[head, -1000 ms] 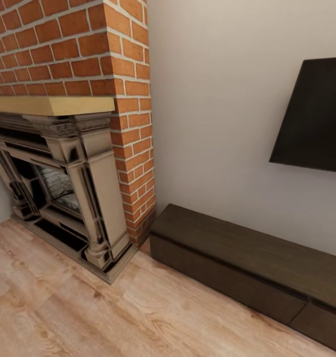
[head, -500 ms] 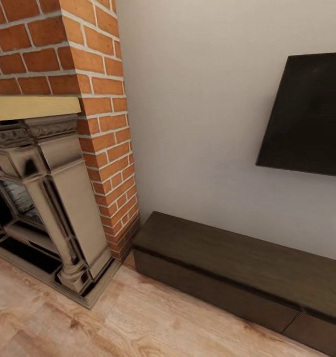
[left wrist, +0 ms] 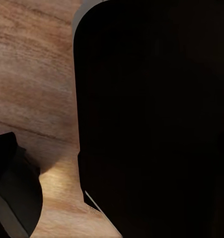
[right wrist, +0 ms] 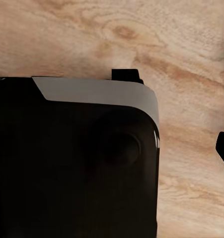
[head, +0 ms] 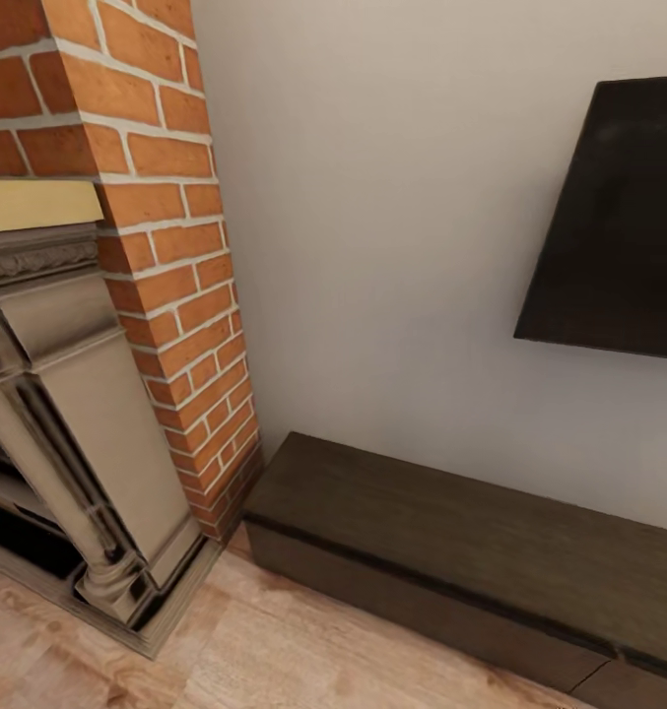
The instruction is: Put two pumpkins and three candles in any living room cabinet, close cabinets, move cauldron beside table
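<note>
The cabinet (head: 491,551) lies along the wall beside the brick fireplace (head: 166,295), drawers shut. Risk: the base clipping it (claws' state unreadable; wrist views show dark housing over wooden floor (right wrist: 191,44)).

One cabinet (head: 471,551), one fireplace (head: 67,414), perhaps one television (head: 619,226).

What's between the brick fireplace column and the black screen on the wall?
In the head view, only bare pale wall separates the brick column from the black screen.
</note>
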Tool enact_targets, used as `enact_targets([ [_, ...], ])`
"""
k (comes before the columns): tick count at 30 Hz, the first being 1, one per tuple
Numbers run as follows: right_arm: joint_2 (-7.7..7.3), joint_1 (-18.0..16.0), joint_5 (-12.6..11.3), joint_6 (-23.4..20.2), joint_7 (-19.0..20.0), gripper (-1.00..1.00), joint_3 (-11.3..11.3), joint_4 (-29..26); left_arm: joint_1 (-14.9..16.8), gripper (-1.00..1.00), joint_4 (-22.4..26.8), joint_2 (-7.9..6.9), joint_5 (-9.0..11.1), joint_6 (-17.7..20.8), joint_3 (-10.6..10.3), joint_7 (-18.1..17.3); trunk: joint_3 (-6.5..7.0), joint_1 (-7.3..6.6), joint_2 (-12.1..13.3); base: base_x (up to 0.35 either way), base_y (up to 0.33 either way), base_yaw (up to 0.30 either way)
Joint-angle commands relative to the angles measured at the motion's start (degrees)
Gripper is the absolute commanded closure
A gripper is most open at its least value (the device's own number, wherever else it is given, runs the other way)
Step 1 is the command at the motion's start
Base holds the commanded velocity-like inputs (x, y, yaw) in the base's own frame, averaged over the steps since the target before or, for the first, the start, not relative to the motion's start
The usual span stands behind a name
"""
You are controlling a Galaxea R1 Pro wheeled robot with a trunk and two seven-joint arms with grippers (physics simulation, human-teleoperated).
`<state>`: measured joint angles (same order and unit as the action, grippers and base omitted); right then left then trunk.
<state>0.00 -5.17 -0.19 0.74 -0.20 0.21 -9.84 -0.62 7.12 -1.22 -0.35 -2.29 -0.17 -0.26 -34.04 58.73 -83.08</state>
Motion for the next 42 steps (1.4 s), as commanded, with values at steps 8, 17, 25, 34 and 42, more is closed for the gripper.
enact_targets([
  [8, 0.0, 0.0, -0.07, 0.13, 0.03, -1.0, -0.08, 0.0, -0.01, -1.0, 0.05, 0.07, 0.1, 0.0, 0.08, 0.01, -0.59, 0.0, 0.0, 0.084, 0.0, -0.176],
  [17, -0.08, -0.01, -0.07, 0.14, 0.03, -1.0, -0.19, -0.09, -0.02, -1.0, 0.09, 0.01, 0.43, 0.0, 0.09, 0.04, -1.18, 0.0, 0.0, 0.002, 0.0, -0.203],
  [25, -0.09, -0.01, -0.07, 0.14, 0.04, -1.0, -0.2, -0.09, 0.0, -1.0, 0.09, 0.04, 0.21, 0.0, 0.09, 0.0, -1.68, 0.0, 0.0, 0.018, 0.0, -0.209],
  [34, -0.02, -0.01, -0.07, 0.14, 0.05, -1.0, -0.21, -0.07, -0.01, -1.0, 0.0, -0.01, 0.0, 0.0, 0.09, 0.0, -2.12, 0.0, 0.0, 0.275, 0.0, -0.237],
  [42, -0.01, -0.01, -0.07, 0.14, 0.03, -1.0, -0.21, -0.05, -0.01, -1.0, 0.0, -0.06, 0.0, 0.0, 0.09, 0.0, -2.37, 0.0, 0.0, 0.333, 0.0, -0.259],
])
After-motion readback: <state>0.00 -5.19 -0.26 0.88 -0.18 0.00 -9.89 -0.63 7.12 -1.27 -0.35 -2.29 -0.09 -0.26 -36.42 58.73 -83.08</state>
